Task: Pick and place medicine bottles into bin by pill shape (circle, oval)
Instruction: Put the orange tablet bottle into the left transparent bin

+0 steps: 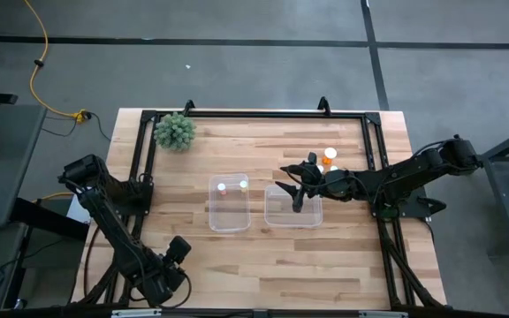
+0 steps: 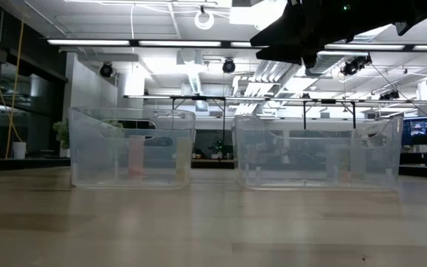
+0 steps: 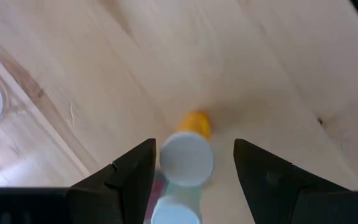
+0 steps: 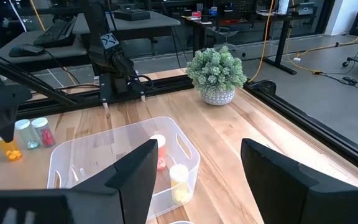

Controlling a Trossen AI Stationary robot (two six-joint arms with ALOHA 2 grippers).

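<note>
Two clear tubs stand side by side in mid-desk, the left tub (image 1: 229,216) holding two upright medicine bottles with white caps (image 1: 222,186) at its far end. Seen from the right wrist, one of the pair shows red contents (image 4: 159,155) and the other yellowish (image 4: 179,180).

At the desk's (image 1: 263,265) near-left corner, the left gripper (image 3: 194,149) hangs directly over an orange bottle with a white cap (image 3: 186,158). Its jaws are apart, one on each side of the cap, with a gap visible on both sides. A second white cap (image 3: 176,211) sits just beside the first. The right wrist view shows three small bottles (image 4: 22,134) grouped on the wood there.

The right gripper (image 1: 292,196) is held above the far edge of the right tub (image 1: 292,216), jaws wide apart and holding nothing. Just beyond it, near the desk's far-right side, stands another orange bottle (image 1: 329,157) with a white-capped one (image 1: 332,168) touching or nearly touching it.

A green spiky plant in a pot (image 1: 175,132) sits at the far-left corner.
</note>
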